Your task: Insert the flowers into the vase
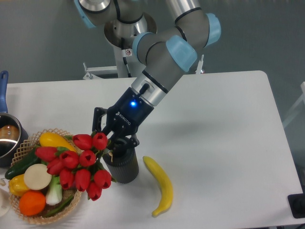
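The flowers (78, 164), a bunch of red tulips with green stems, are held in my gripper above the vase (123, 166), not yet in it, with the blooms hanging over the basket's right edge. The vase is a short dark ribbed cylinder standing upright on the white table. My gripper (113, 139) is directly above the vase mouth, around the stems. Its fingers (98, 119) are closed on the stems.
A woven basket (28, 143) of produce stands at the left front, under the tulip heads. A yellow banana (161, 185) lies just right of the vase. A blue-handled pot (7, 136) is at the left edge.
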Available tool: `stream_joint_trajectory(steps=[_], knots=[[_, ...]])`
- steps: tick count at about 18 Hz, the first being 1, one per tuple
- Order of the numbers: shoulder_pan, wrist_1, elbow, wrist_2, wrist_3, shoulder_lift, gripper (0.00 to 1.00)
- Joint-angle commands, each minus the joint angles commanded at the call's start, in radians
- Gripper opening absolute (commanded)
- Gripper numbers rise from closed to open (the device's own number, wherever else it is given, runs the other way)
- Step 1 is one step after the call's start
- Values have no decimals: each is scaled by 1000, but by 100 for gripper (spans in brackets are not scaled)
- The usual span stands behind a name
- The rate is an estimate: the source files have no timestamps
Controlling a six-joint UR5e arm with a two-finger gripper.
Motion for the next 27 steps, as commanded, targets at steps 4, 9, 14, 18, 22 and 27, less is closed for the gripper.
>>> stream_joint_trajectory(steps=[4, 9, 14, 18, 22, 27], knots=[[6, -2, -25, 23, 8, 0, 1], [29, -3, -94, 25, 75, 17, 4], [57, -5, -127, 23, 94, 29, 11], [74, -5, -133, 23, 95, 32, 63], [94, -5, -166, 23, 103, 52, 100], [147, -6, -247, 23, 173, 104, 100]])
